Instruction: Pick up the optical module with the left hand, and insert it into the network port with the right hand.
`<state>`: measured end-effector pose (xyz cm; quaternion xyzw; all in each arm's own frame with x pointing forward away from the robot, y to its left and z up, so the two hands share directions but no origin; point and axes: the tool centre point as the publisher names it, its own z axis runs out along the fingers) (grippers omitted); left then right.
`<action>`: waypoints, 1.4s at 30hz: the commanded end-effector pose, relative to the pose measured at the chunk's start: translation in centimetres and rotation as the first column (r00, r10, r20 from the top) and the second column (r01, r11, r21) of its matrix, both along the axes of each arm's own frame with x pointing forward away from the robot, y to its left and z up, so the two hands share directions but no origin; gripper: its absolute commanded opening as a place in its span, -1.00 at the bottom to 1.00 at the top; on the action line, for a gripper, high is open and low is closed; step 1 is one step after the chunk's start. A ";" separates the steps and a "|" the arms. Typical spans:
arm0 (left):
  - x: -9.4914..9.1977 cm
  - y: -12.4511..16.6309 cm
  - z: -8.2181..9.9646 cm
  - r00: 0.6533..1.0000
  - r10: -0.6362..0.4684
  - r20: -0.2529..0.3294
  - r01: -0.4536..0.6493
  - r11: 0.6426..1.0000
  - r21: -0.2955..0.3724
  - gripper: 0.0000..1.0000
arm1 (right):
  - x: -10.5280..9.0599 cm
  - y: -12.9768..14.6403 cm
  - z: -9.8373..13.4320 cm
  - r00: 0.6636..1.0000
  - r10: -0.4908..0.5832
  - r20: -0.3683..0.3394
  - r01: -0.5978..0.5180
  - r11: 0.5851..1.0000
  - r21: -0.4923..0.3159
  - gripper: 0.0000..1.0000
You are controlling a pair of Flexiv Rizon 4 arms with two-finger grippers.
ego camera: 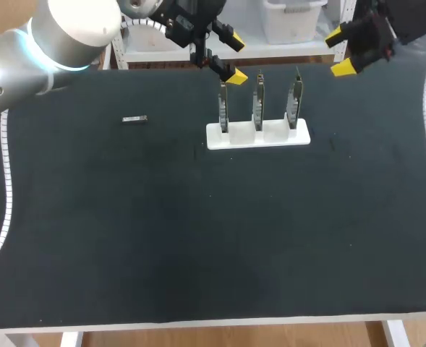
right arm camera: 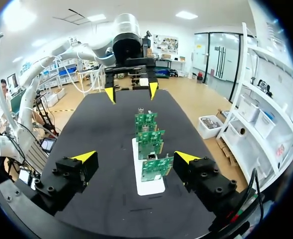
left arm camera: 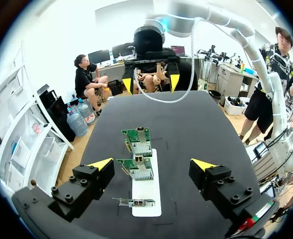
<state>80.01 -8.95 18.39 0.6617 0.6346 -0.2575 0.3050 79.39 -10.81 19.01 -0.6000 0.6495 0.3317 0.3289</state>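
The left end effector (ego camera: 233, 58) and right end effector (ego camera: 341, 50) hang spread wide near the white card stand (ego camera: 256, 136) — the optical module (ego camera: 134, 119) lies to its left.

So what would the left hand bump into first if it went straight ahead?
Probably the circuit boards standing in the white holder: they sit right ahead between the open fingers of the left hand. Which comes first is hard to tell.

Three circuit boards (ego camera: 258, 101) stand upright in a white stand (ego camera: 258, 135) near the table's (ego camera: 198, 238) far edge, with narrow gaps between them. Bare table spreads wide in front and to both sides. The module (ego camera: 134, 119) lies alone, well to their left. The left gripper (ego camera: 233, 56) hangs close over the leftmost board.
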 end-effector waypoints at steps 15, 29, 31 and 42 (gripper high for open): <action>-0.1 0.0 0.0 1.000 0.003 0.001 -0.003 1.000 0.003 1.00 | -1.3 -0.8 -0.3 0.993 0.103 0.056 -0.103 0.995 -0.011 1.00; -0.1 0.0 0.0 1.000 0.003 0.001 -0.003 1.000 0.003 1.00 | -1.1 -0.5 -1.1 0.994 0.104 0.034 -0.104 0.995 -0.006 1.00; -0.1 0.0 0.0 1.000 0.003 0.001 -0.003 1.000 0.003 1.00 | -1.1 -0.5 -1.1 0.994 0.104 0.034 -0.104 0.995 -0.006 1.00; 0.1 0.5 0.4 1.000 0.014 0.021 -0.015 0.999 0.047 1.00 | -1.1 -0.5 -1.1 0.994 0.104 0.034 -0.104 0.995 -0.006 1.00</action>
